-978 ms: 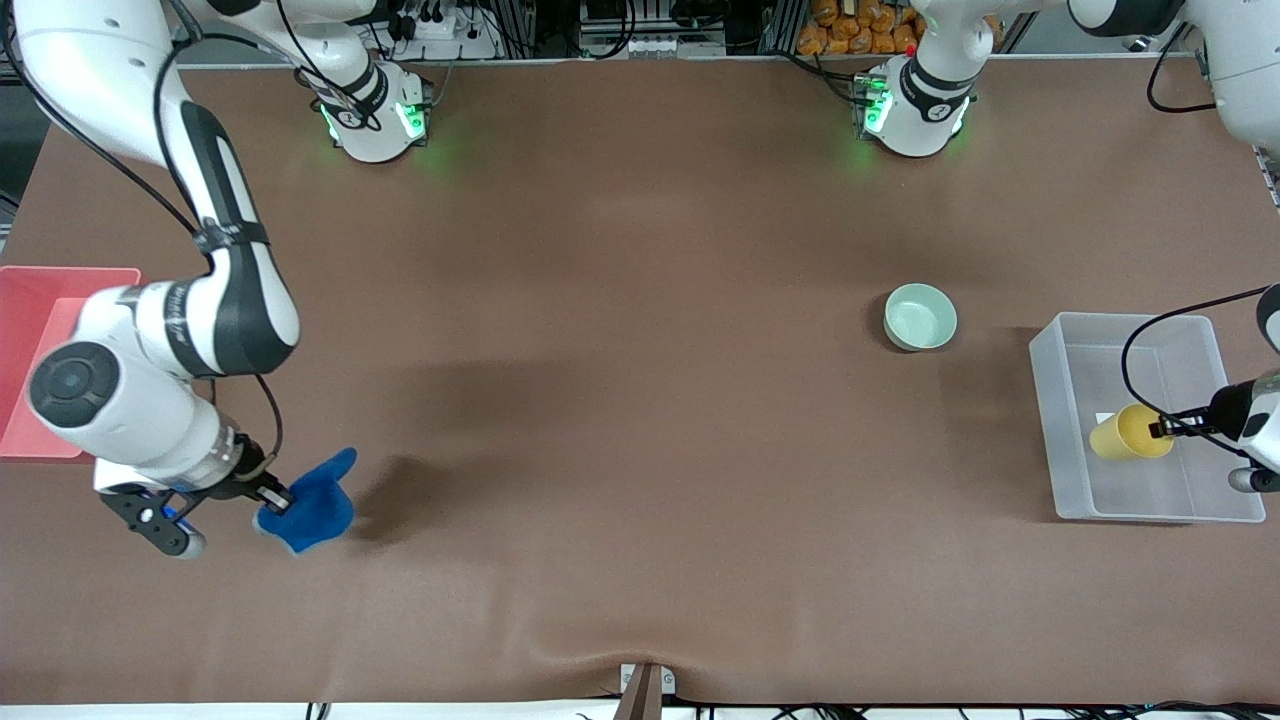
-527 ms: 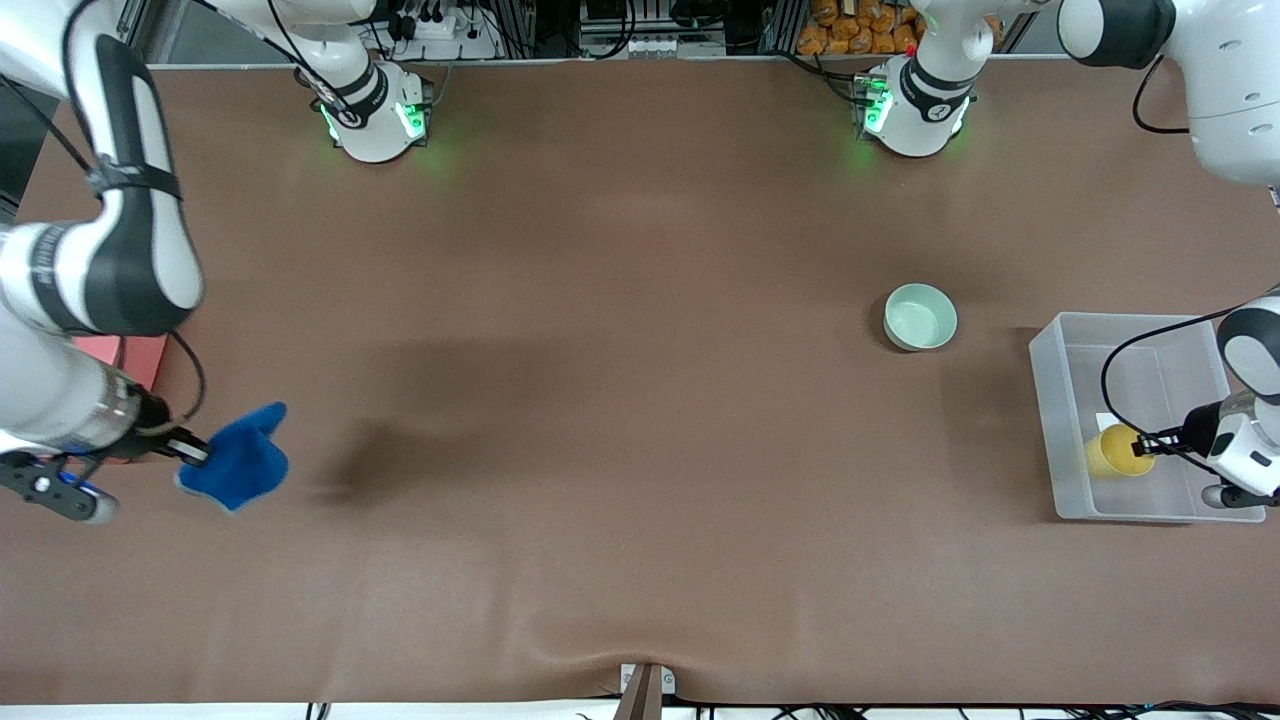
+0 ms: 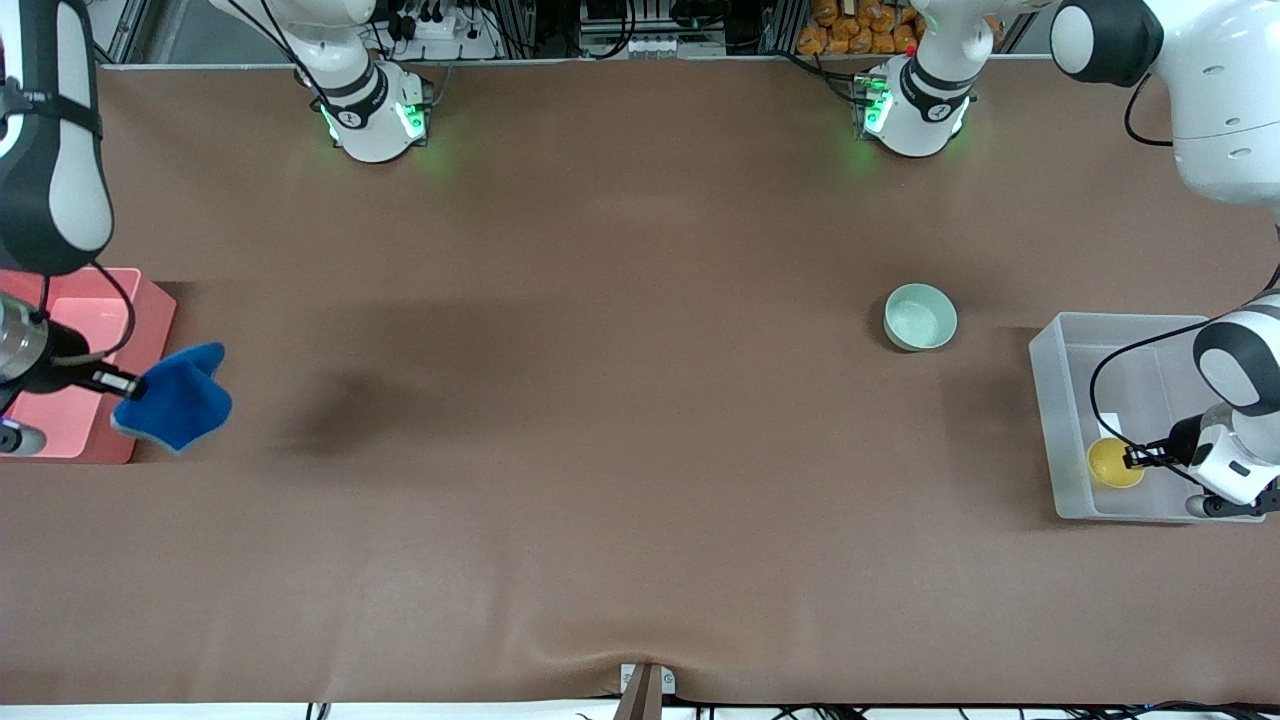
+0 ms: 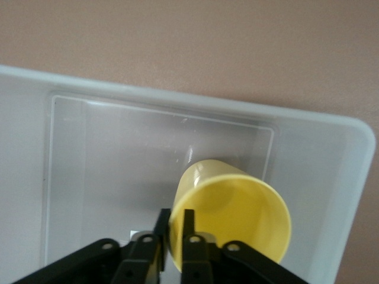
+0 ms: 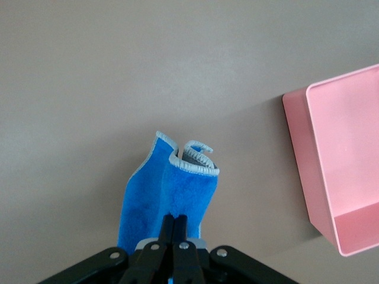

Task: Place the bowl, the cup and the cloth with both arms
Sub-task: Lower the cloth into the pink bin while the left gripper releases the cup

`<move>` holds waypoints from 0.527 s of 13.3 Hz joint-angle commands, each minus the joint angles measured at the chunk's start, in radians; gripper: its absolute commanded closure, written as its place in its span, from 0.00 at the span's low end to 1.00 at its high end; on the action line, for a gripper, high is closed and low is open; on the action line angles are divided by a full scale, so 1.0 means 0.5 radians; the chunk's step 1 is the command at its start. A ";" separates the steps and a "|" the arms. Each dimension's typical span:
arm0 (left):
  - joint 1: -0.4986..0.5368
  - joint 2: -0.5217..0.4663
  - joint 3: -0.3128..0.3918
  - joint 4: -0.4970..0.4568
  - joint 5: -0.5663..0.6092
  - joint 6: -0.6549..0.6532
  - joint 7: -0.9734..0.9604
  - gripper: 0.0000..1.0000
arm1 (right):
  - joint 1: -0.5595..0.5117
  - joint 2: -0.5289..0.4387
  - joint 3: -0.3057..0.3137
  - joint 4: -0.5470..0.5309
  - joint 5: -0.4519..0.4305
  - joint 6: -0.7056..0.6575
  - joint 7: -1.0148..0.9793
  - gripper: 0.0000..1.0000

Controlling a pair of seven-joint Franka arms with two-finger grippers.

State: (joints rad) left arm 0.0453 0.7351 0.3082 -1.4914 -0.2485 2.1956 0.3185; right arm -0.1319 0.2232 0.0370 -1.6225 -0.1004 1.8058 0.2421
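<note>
Gleaming round bowl [image 3: 920, 316], plush cloth [image 3: 175, 401].

Even, fairly bright overhead light falls on the brown table [image 3: 620, 300] — no hard glare. A soft dark shadow patch lies on it at about nine o'clock of the front view, just beside the blue cloth [image 3: 175, 400]. A fainter shade spreads beside the clear bin [image 3: 1045, 420] at three o'clock. Green lamps glow at both arm bases near twelve o'clock, tinting the table. The left wrist view is slightly soft; the yellow cup [image 4: 237, 213] glows pale. The right wrist view is sharp — cloth stitching reads clearly.
</note>
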 commanded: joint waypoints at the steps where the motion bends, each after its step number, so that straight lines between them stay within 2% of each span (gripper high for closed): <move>1: -0.017 0.030 0.022 0.053 -0.046 0.002 0.041 0.40 | -0.018 -0.295 0.024 -0.329 0.017 0.067 -0.030 1.00; 2: -0.020 0.021 0.025 0.053 -0.043 0.002 0.035 0.25 | -0.012 -0.363 0.024 -0.384 0.017 0.067 -0.030 1.00; 3: -0.020 0.003 0.028 0.056 -0.028 -0.001 0.035 0.19 | -0.012 -0.382 0.021 -0.394 0.017 0.061 -0.030 1.00; 5: -0.020 -0.068 0.037 0.050 -0.019 -0.035 0.029 0.12 | -0.031 -0.379 0.009 -0.391 0.014 0.058 -0.060 1.00; 7: -0.035 -0.157 0.037 0.053 0.061 -0.212 0.026 0.07 | -0.122 -0.388 0.009 -0.378 0.011 0.052 -0.213 1.00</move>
State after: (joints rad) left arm 0.0428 0.7151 0.3157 -1.4573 -0.2447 2.1638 0.3189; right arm -0.1412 0.0564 0.0352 -1.7835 -0.1010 1.8145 0.2040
